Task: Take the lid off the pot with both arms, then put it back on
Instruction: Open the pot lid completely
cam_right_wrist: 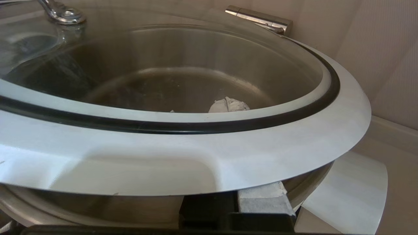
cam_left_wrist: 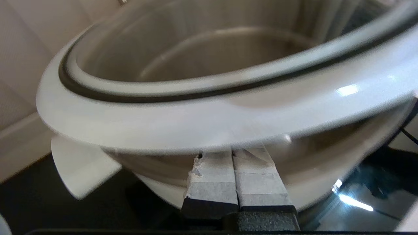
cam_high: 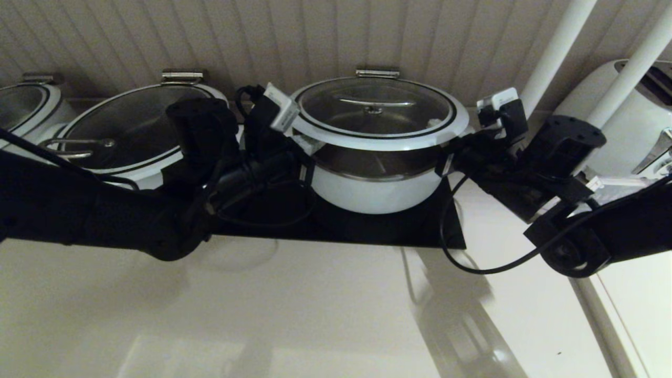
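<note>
The white-rimmed glass lid (cam_high: pixel 375 113) is held a little above the white pot (cam_high: pixel 375 191), with a gap showing the pot's steel inner rim. My left gripper (cam_high: pixel 304 146) is under the lid's left edge; in the left wrist view my left gripper (cam_left_wrist: pixel 232 150) is shut, its tips beneath the lid rim (cam_left_wrist: pixel 209 117) and above the pot (cam_left_wrist: pixel 156 189). My right gripper (cam_high: pixel 446 152) is under the lid's right edge; in the right wrist view my right gripper (cam_right_wrist: pixel 236 192) is shut beneath the lid rim (cam_right_wrist: pixel 228 156). Its white-taped fingertip shows through the glass.
The pot stands on a black hob (cam_high: pixel 336 228) against the wall. A second lidded pot (cam_high: pixel 126 131) stands close to the left, and a third (cam_high: pixel 21 105) at the far left. A white toaster (cam_high: pixel 630 121) and two white poles (cam_high: pixel 556 52) are at the right.
</note>
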Robot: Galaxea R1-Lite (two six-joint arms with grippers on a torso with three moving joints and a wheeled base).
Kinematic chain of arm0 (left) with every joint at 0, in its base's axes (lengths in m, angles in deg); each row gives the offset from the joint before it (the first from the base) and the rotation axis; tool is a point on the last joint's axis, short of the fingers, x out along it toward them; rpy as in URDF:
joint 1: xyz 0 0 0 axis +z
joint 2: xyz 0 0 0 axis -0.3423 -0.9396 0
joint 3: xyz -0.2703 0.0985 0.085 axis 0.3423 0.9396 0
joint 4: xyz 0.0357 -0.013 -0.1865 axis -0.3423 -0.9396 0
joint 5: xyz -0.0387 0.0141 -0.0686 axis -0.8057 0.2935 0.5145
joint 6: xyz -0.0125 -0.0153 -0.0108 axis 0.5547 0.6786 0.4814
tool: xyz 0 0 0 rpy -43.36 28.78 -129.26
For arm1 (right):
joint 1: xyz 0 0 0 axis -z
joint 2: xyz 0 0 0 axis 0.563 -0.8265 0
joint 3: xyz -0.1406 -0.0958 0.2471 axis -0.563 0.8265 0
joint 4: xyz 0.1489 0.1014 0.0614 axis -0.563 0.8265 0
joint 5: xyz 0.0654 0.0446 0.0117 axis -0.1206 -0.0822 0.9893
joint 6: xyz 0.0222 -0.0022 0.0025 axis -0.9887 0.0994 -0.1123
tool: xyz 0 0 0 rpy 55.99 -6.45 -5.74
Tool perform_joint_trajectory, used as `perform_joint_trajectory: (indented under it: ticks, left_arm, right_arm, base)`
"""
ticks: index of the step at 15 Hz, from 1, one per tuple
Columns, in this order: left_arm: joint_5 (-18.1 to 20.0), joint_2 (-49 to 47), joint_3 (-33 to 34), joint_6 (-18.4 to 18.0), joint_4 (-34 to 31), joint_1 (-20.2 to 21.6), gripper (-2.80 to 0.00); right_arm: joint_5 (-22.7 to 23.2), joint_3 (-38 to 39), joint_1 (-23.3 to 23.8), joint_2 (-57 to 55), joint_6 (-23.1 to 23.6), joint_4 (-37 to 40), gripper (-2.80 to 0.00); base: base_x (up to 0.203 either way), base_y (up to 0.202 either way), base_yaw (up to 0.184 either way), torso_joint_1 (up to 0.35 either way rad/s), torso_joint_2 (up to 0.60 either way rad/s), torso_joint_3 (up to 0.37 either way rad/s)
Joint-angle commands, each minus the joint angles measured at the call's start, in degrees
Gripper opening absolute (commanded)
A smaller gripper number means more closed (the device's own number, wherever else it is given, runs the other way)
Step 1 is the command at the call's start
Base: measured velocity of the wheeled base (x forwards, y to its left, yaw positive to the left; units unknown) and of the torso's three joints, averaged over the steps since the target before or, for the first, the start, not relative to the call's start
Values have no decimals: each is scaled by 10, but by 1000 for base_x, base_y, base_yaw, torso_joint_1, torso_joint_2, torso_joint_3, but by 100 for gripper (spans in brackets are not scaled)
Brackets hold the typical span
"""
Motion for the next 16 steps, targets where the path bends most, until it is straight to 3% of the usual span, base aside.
perform_joint_trajectory:
  ticks: [1,8,16]
  left_arm:
    - [1,-22,-28,-1,2,0,-280]
    - [0,-49,-114,-2,-35,0,-280]
    - [0,-52,-120,-2,-37,0,-280]
  right_arm:
    - [1,2,-1,4,5,-5,-280]
    - [2,52,-1,31,19,-5,-280]
    - [1,199,10,143,20,2,-280]
  base:
    - [0,0,0,0,0,0]
    - [0,0,0,0,0,0]
    - [0,0,0,0,0,0]
